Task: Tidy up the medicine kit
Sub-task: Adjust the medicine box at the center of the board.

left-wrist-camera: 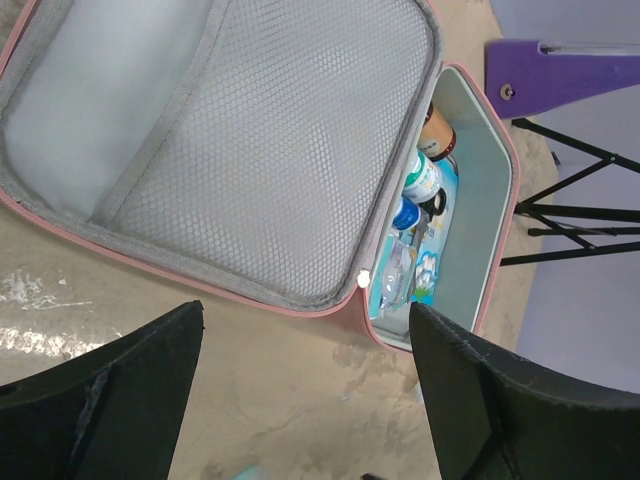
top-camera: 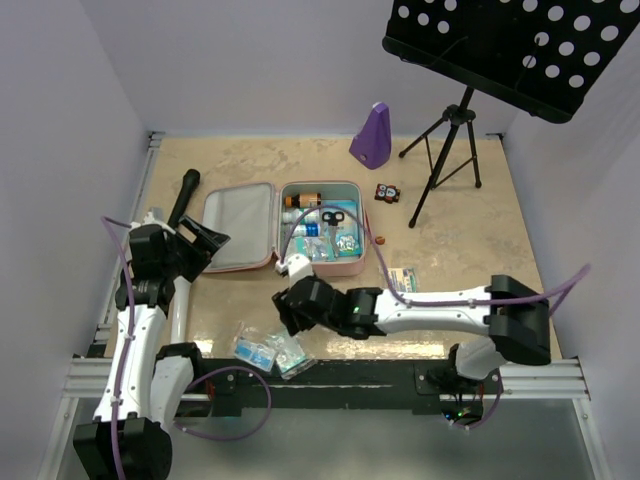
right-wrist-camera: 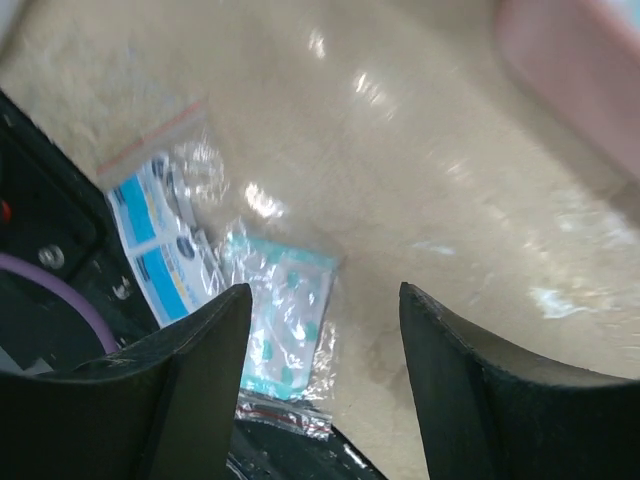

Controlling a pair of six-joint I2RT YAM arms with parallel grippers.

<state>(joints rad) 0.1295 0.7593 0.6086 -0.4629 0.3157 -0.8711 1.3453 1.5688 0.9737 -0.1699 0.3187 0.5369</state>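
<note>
The right jaws hang apart, their black fingers [right-wrist-camera: 170,400] holding nothing, over two clear bags on the bench [top-camera: 470,200] on the near side of the kit [top-camera: 338,267]. One bag [right-wrist-camera: 160,250] holds blue-labelled packets. The other [right-wrist-camera: 285,325], which holds a teal blister sheet, lies against it. Neither bag is touched.

The left jaws also stand wide apart and empty. Their fingers [left-wrist-camera: 100,390] are just left of the kit's lid [top-camera: 240,227] and aimed at it.

The pink kit lies open in the middle of the bench. Its lid lies flat to the left, with the grey mesh pocket [left-wrist-camera: 290,150] facing up. In the tray to the right are a brown bottle [top-camera: 305,200], black scissors [top-camera: 332,216] and some blue-and-white packets, which are hard to tell apart.

Behind the kit stands a purple metronome [top-camera: 371,135]. To the kit's right are a small dark item [top-camera: 386,192], a tiny brown one [top-camera: 380,239] and a flat packet [top-camera: 405,278]. Beyond them is a stand [top-camera: 445,150] on a tripod, and a black rod [top-camera: 185,195] lies left of the lid.
</note>
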